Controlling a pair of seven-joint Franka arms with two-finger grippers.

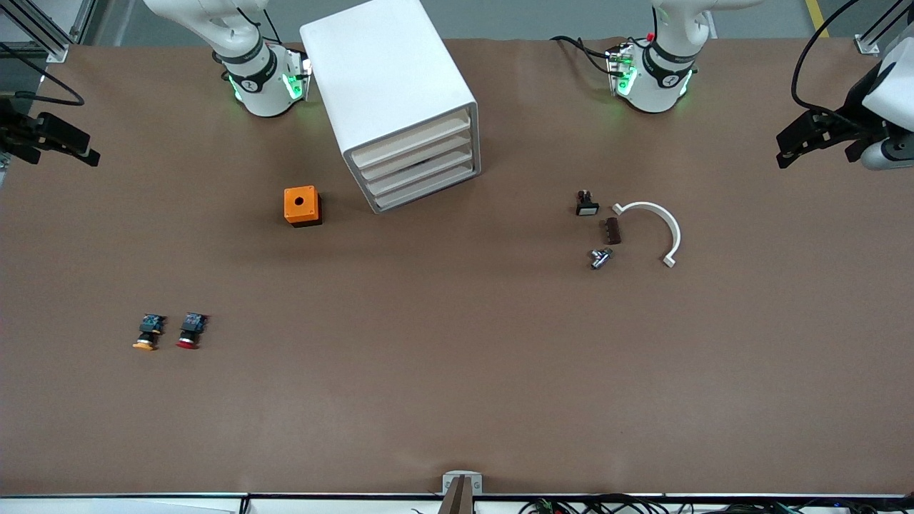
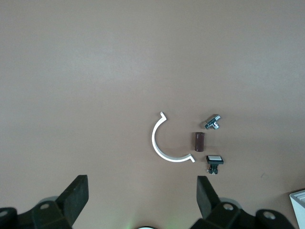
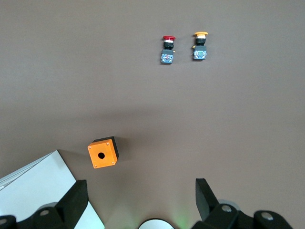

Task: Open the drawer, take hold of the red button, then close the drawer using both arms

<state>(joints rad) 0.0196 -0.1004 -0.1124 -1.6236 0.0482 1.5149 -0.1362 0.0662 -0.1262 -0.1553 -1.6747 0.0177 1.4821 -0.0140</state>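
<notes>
Red-capped button (image 1: 190,331) beside orange-capped button (image 1: 148,333) (no legible writing); drawer (image 1: 420,175) closed.

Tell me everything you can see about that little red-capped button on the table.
The button is tiny, with a round red cap and a black-and-blue body. It lies on its side on the brown table, toward the right arm's end, close beside a similar orange-yellow-capped button without touching it. No gripper touches it.

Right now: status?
Left gripper and right gripper open, raised at table ends. Drawer shut; red button on table. Nothing blocking.
</notes>
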